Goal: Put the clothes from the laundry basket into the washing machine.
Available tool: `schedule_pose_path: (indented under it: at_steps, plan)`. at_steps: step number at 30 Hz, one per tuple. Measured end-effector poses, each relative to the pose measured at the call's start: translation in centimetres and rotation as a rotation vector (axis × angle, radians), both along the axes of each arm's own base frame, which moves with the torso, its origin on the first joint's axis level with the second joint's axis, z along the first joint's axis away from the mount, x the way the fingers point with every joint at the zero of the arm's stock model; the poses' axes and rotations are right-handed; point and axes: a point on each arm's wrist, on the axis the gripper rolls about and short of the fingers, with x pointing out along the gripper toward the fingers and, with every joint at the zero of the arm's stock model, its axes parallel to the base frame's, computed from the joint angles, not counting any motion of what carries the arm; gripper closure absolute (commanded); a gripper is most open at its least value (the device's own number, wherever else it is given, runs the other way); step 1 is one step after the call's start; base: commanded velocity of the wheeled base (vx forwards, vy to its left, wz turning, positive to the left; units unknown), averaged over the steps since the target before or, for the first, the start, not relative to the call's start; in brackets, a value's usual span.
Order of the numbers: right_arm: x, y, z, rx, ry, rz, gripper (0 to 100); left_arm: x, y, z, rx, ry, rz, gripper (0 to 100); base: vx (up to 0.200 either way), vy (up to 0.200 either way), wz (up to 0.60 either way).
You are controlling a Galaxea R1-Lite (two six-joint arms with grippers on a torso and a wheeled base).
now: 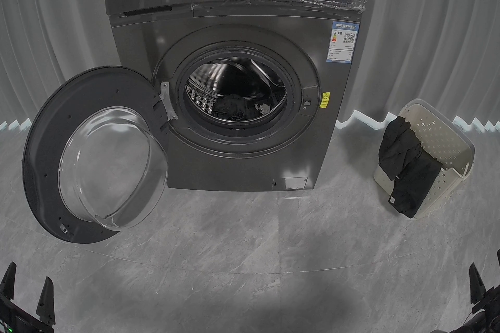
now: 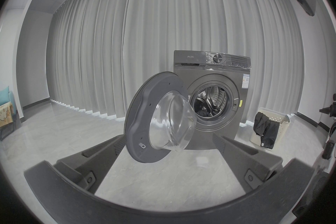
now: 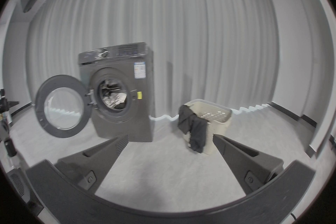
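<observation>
A grey front-loading washing machine (image 1: 234, 68) stands ahead with its round door (image 1: 96, 157) swung wide to the left. Inside the drum lies a dark garment (image 1: 233, 106). To the right on the floor sits a pale laundry basket (image 1: 448, 146), with black clothes (image 1: 409, 167) draped over its front rim. My left gripper (image 1: 27, 292) is low at the near left, open and holding nothing. At the near right my right gripper (image 3: 168, 158) is open too, far from the basket (image 3: 213, 119) and the black clothes (image 3: 192, 128).
Grey curtains (image 1: 427, 11) hang behind the machine and basket. The open door (image 2: 157, 119) juts out over the floor left of the machine (image 2: 213, 95). Bare grey floor (image 1: 271, 256) lies between me and both the machine and basket (image 2: 276, 123).
</observation>
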Motion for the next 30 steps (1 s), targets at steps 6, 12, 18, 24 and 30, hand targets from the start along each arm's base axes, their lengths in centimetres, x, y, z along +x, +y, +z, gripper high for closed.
schedule_pose_path:
  at_steps: [6, 12, 18, 24, 30]
  plan:
    - [-0.09, -0.23, -0.01, -0.008, -0.006, -0.090, 0, 0.00, 0.01, -0.03, 0.004, 0.003, 0.005, 0, 0.000, -0.200, 0.00]
    - [-0.07, -0.01, -0.08, 0.021, -0.005, 0.014, 0, 0.01, -0.02, -0.08, 0.027, 0.010, -0.010, 0, 0.000, -0.200, 0.00]
    - [-0.08, 0.00, 0.03, 0.020, -0.016, 0.022, 0, 0.01, -0.04, -0.09, 0.033, 0.011, -0.017, 0, 0.000, -0.200, 0.00]
    - [-0.08, 0.00, 0.03, 0.020, -0.016, 0.024, 0, 0.01, -0.05, -0.08, 0.032, 0.010, -0.020, 0, 0.000, -0.133, 0.00]
    - [-0.08, -0.01, 0.02, 0.021, -0.015, 0.025, 0, 0.02, -0.03, -0.07, 0.027, 0.010, -0.012, 0, 0.067, 0.000, 0.00]
